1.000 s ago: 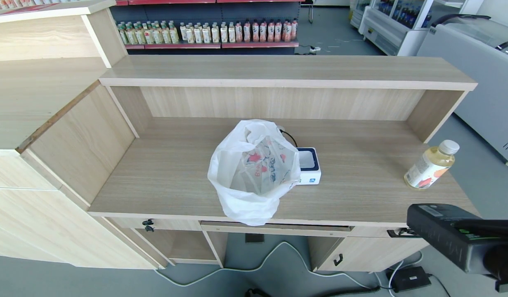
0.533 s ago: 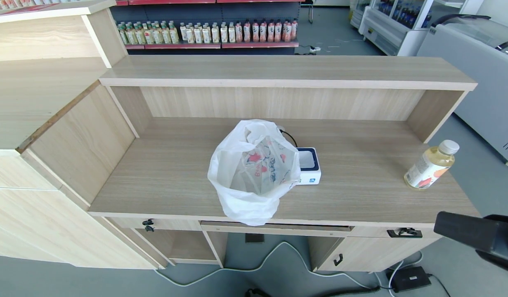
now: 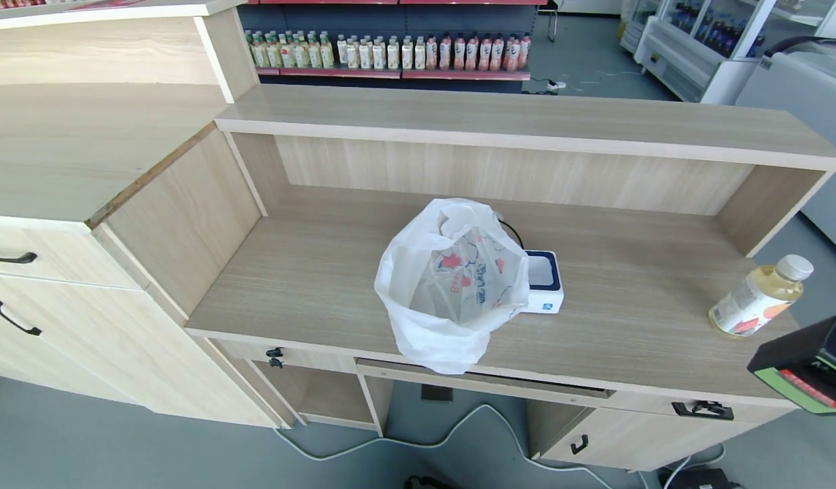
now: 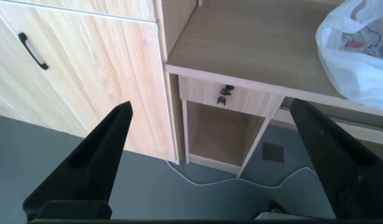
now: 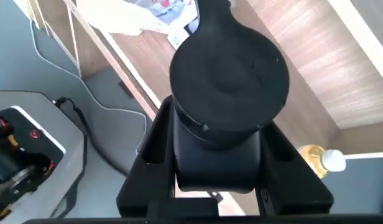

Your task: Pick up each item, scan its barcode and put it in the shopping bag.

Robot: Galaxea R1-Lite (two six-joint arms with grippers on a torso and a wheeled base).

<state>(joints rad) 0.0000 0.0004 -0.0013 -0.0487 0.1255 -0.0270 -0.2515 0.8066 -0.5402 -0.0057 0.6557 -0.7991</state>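
A white plastic shopping bag [image 3: 451, 285] stands open mid-counter, with a white box scanner [image 3: 545, 282] right beside it. A bottle of yellow drink [image 3: 757, 297] with a white cap stands upright near the counter's right end, and the bottle [image 5: 322, 158] also lies beyond my right gripper. My right gripper [image 5: 219, 124] is shut on a black scanner [image 3: 808, 363], held off the counter's front right corner. My left gripper [image 4: 210, 109] hangs open with nothing in it, in front of the counter's left end, the bag [image 4: 359, 50] off to one side.
The wooden counter [image 3: 309, 285] has a raised back shelf and side walls. A taller cabinet [image 3: 64, 285] with drawers stands at the left. Cables trail on the floor under the counter. Shelves of bottles [image 3: 390, 51] and freezers stand in the room behind.
The head camera has shifted, so the whole scene sits further right. The black scanner in my right gripper has swung rightward to the picture's edge, now showing a green and red label.
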